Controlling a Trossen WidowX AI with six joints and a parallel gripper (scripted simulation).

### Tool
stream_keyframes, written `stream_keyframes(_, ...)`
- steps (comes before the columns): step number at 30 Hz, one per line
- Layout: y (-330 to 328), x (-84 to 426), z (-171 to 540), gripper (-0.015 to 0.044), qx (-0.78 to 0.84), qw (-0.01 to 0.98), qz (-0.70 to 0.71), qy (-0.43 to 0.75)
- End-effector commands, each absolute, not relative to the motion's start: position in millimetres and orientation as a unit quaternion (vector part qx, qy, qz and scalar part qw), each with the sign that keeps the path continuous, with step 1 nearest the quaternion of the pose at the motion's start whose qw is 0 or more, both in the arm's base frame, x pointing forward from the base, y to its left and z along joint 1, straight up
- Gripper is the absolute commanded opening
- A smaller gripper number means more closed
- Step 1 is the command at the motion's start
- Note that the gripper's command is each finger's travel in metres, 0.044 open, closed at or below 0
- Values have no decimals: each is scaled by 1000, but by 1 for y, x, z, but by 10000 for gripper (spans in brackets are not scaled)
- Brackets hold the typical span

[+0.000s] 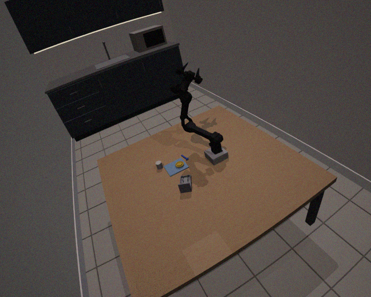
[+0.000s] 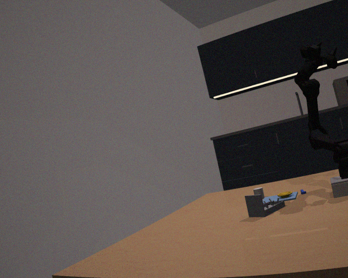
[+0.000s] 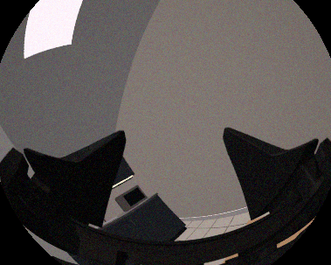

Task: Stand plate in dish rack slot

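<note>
Kitchen, dark cabinets [image 1: 112, 88], microwave [image 1: 148, 37] on counter, faucet [image 1: 105, 50], tiled floor [image 1: 337, 240]

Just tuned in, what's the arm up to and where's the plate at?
Nothing is being handled yet. The arm is reared up high over its base, its hand open and empty, pointing toward the wall and cabinets. The yellow plate lies flat on the blue mat, beside a small grey cup. The dish rack stands empty on the table just in front of the mat.
</note>
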State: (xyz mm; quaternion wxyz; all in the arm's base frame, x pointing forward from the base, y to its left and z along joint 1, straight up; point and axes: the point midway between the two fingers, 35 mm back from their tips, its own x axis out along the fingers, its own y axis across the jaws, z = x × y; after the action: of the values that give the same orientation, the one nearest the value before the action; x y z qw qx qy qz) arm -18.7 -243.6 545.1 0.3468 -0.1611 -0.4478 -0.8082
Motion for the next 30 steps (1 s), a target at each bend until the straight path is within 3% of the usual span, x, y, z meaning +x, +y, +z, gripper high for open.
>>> stream_keyframes(1, -218, -36, 558, 400, -203, 314, -815, -443)
stream_keyframes(16, -97, -94, 588, 400, -331, 127, -832, -426)
stream_keyframes(30, 30, -96, 591, 400, -426, -73, -809, -399)
